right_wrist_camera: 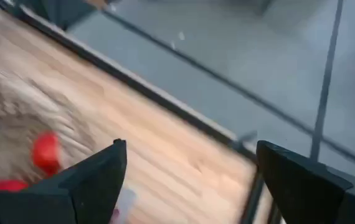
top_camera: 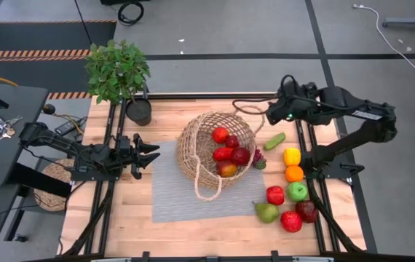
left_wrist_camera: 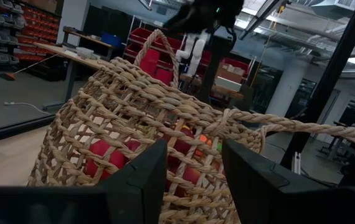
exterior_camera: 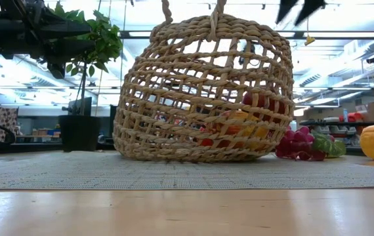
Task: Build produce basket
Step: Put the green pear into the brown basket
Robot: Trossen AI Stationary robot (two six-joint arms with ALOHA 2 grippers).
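- Tan wicker: the basket (top_camera: 209, 153) stands upright on a grey mat (top_camera: 165, 198) at the middle of the wooden table (top_camera: 120, 225). I see its mouth facing up, leaning a little to the right, and one loop handle (top_camera: 209, 191) trailing toward the near edge.
- Inside the basket: several red fruits (top_camera: 228, 154), one part yellow. A dark red grape bunch (exterior_camera: 298, 145) lies just outside the rim.
- Right of the basket: a green cucumber (top_camera: 274, 141), a yellow pepper (top_camera: 292, 156), an orange (top_camera: 294, 173), a green apple (top_camera: 297, 191), a red apple (top_camera: 275, 195), a pear (top_camera: 266, 212) and two more red fruits (top_camera: 299, 216), all on the bare wood.
- Left gripper (top_camera: 148, 155): I read it as level with the table, left of the basket and pointed at it, fingers (left_wrist_camera: 141, 180) apart and empty.
- Right gripper (top_camera: 273, 110): raised beyond the basket's far right rim, fingers (right_wrist_camera: 96, 177) spread wide, nothing between them.
- Far left corner: a potted plant (top_camera: 118, 71) in a black pot.
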